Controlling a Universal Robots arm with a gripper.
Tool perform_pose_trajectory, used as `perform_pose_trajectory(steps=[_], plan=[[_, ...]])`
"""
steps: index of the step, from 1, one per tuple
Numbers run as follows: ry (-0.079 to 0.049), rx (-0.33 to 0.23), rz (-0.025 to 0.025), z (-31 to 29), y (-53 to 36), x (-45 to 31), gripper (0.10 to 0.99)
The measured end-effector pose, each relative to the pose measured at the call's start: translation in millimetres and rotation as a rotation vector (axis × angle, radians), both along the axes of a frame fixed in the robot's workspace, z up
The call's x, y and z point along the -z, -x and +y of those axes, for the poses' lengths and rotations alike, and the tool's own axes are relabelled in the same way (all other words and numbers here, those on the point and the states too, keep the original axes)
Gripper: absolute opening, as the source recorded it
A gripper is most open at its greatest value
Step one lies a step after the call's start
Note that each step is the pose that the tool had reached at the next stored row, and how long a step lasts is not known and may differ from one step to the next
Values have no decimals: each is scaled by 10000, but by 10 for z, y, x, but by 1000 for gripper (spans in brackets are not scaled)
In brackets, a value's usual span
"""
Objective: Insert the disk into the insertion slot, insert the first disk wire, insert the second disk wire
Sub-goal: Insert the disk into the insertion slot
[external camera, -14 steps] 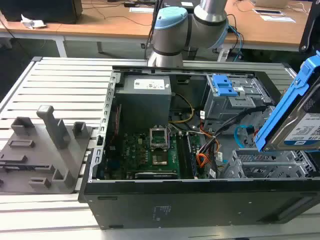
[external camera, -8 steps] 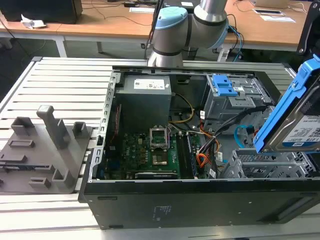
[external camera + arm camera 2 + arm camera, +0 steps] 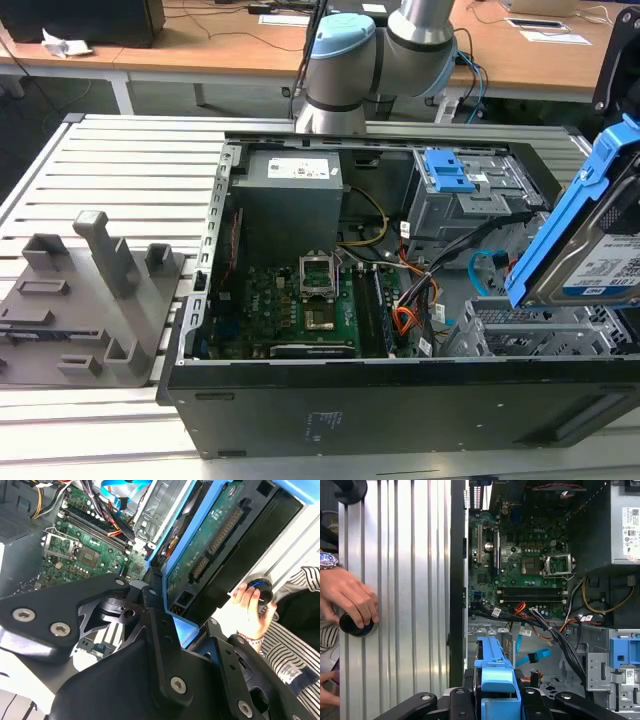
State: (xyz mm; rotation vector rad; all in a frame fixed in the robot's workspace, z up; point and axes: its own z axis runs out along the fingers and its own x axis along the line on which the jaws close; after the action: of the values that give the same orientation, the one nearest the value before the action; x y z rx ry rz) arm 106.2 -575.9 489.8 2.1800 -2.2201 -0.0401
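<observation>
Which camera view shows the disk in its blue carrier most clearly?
The exterior view: the disk shows its labelled face and blue carrier, tilted above the perforated cage. The second wrist view shows its circuit-board underside; the first wrist view, the carrier's blue edge.

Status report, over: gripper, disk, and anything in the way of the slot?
Gripper shut on disk. Disk tilted above slot, not in yet. Light-blue wire loops beside slot; may snag.
</observation>
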Motion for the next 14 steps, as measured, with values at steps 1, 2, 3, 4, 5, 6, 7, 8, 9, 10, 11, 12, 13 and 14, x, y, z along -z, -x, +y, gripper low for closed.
perform_pose_trajectory(steps=[1, 2, 3, 4, 5, 6, 7, 8, 9, 10, 11, 12, 13, 14], plan=[[1, 0, 0, 0, 0, 8, 369], [1, 0, 0, 0, 0, 16, 369], [0, 0, 0, 0, 0, 27, 369], [1, 0, 0, 0, 0, 42, 369], [0, 0, 0, 0, 0, 50, 369], [1, 0, 0, 0, 0, 57, 369], [1, 0, 0, 0, 0, 62, 369], [1, 0, 0, 0, 0, 74, 369], [1, 0, 0, 0, 0, 79, 369], [1, 0, 0, 0, 0, 84, 369], [1, 0, 0, 0, 0, 89, 369], [1, 0, 0, 0, 0, 93, 369], [1, 0, 0, 0, 0, 102, 369], [2, -1, 0, 0, 0, 105, 369]])
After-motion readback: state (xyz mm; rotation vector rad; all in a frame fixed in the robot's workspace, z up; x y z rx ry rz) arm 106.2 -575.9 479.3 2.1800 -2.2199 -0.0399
